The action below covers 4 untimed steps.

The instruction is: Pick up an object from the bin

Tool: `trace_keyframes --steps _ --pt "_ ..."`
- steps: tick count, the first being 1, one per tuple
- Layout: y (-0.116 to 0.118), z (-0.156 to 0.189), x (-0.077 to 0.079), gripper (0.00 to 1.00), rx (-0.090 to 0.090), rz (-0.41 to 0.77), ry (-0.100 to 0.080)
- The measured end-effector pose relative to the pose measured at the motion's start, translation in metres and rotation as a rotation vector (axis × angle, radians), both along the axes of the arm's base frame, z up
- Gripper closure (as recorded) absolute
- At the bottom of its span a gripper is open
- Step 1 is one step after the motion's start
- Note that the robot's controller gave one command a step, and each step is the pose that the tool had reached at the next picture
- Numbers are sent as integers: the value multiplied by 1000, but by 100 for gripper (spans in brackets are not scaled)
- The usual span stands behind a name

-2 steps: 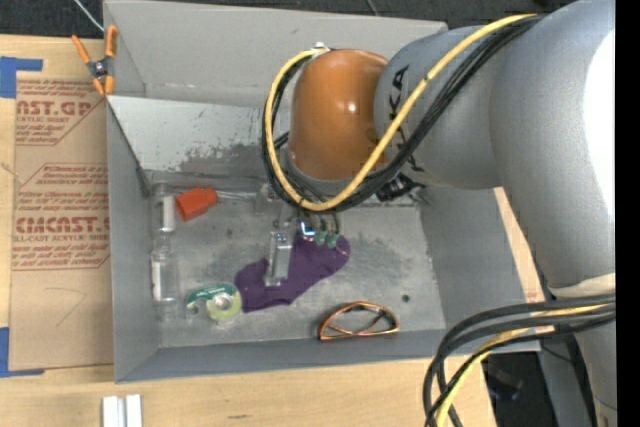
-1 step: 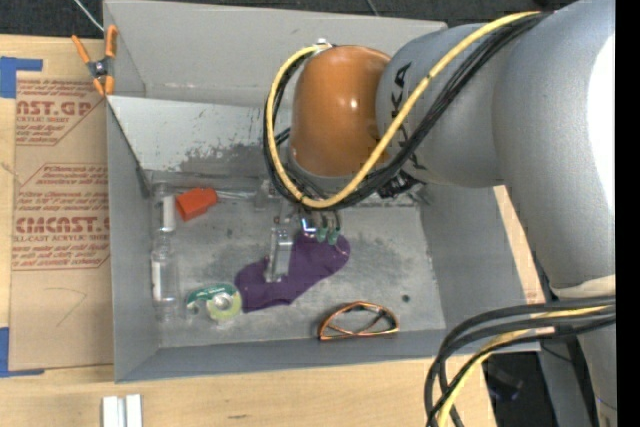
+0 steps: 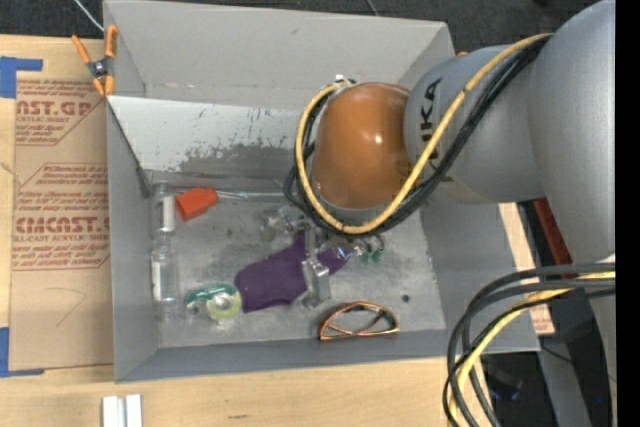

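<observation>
orange cover (image 3: 362, 150) hangs over the bin (image 3: 125, 245), gripper (image 3: 316, 265) down on the right end of the purple cloth (image 3: 268, 283). can't tell if it's open or clamped.

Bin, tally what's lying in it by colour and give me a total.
Orange: 2, block and loop
Purple: 1, cloth
Green-white: 1, roll
Clear: 1, tube
Total: 5 visible; the arm may hide more.
</observation>
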<state>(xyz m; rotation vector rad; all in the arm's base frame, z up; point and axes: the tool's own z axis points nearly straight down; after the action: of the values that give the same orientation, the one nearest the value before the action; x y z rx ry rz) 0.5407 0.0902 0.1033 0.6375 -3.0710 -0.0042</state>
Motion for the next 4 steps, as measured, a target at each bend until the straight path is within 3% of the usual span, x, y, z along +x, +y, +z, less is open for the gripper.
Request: trace_keyframes --steps 1,2,3,4 --pt "3 -9 -29 0 2 81 -4" --pt "7 -29 -29 100 7 698 -2" --pt "7 -29 -29 100 7 698 -2" --pt "6 65 -46 100 10 685 2"
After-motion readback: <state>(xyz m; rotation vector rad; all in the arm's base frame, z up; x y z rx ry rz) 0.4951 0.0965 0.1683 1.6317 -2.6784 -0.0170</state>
